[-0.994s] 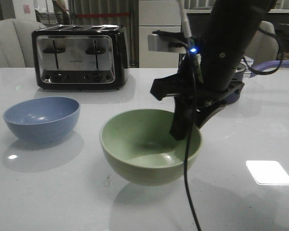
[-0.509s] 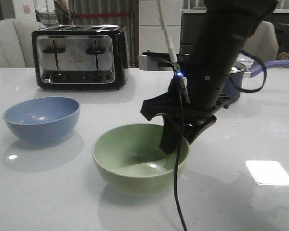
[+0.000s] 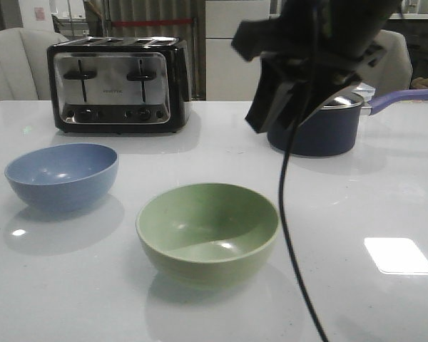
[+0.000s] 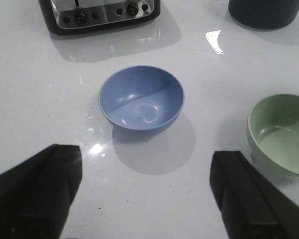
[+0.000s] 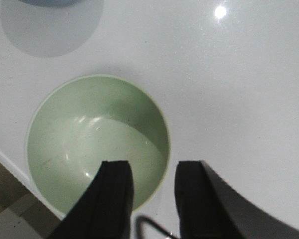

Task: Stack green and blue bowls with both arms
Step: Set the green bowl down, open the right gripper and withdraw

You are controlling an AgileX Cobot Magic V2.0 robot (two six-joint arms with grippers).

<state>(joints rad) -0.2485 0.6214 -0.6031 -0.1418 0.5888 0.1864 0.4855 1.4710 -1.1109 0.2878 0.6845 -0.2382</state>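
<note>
The pale green bowl (image 3: 207, 231) stands upright on the white table near the front middle. The dusty blue bowl (image 3: 60, 174) stands apart from it at the left. My right gripper (image 3: 274, 117) hangs open and empty well above the table, up and to the right of the green bowl. In the right wrist view its fingers (image 5: 114, 194) straddle the rim of the green bowl (image 5: 84, 144) far below. My left gripper (image 4: 144, 189) is wide open and empty, high above the table, with the blue bowl (image 4: 141, 99) ahead of it and the green bowl (image 4: 281, 134) off to one side.
A black and chrome toaster (image 3: 118, 85) stands at the back left. A dark navy saucepan (image 3: 317, 132) with a purple handle stands at the back right, behind my right arm. A thin black cable (image 3: 289, 214) hangs from the right arm beside the green bowl.
My right gripper lowered the green bowl onto the table, moving it a little to the left, let go of its rim, and rose up and away. The blue bowl has not moved.
</note>
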